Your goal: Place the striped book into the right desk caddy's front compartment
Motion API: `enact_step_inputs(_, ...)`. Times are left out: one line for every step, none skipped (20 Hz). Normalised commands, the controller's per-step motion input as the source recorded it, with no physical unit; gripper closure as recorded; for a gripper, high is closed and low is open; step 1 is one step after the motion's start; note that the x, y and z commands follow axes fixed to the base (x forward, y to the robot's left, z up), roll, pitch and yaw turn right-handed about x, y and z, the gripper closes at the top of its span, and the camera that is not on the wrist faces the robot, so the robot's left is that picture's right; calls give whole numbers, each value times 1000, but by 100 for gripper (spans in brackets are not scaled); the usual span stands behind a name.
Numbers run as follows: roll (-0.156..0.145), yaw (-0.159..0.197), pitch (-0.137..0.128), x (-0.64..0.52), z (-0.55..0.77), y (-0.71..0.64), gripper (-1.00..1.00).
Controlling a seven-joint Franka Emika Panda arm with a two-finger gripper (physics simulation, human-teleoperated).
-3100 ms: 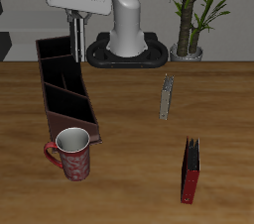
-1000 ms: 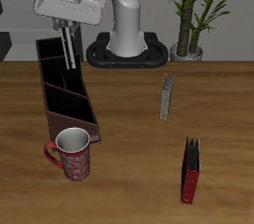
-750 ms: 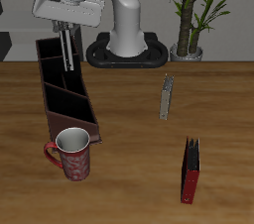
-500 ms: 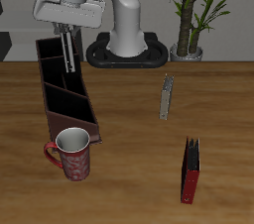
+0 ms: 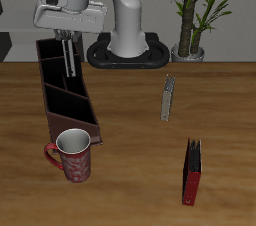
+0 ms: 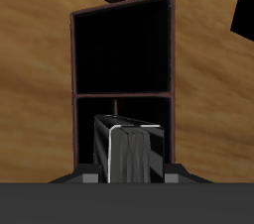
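grey striped book (image 5: 68, 58) hangs pinched in the gripper (image 5: 67, 38), lower than before, its bottom edge now inside the right desk caddy (image 5: 63, 98) just beneath.

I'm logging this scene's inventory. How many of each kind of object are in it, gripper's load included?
Books: 3 (striped book in the gripper, grey-olive book, red-and-black book)
Desk caddies: 1
Mugs: 1
Potted plants: 1
Total: 6
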Motion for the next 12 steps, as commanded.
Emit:
enact_step_inputs(22,-11,43,175,-324,93,100)
enact_step_inputs(0,0,0,0,0,0,100)
enact_step_inputs(27,2,61,318,-573,167,100)
enact_step_inputs(12,-54,73,156,-361,34,100)
enact_step_inputs(10,-33,91,171,-439,83,100)
enact_step_inputs(17,12,47,115,-350,148,100)
enact_step_inputs(37,-1,46,98,-296,159,100)
enact_step_inputs(34,5,37,110,-266,168,100)
enact_step_inputs(15,-9,40,56,-205,72,100)
enact_step_inputs(0,50,73,400,-628,230,100)
enact_step_inputs(15,17,78,165,-331,86,100)
enact_step_inputs(25,27,38,160,-294,49,100)
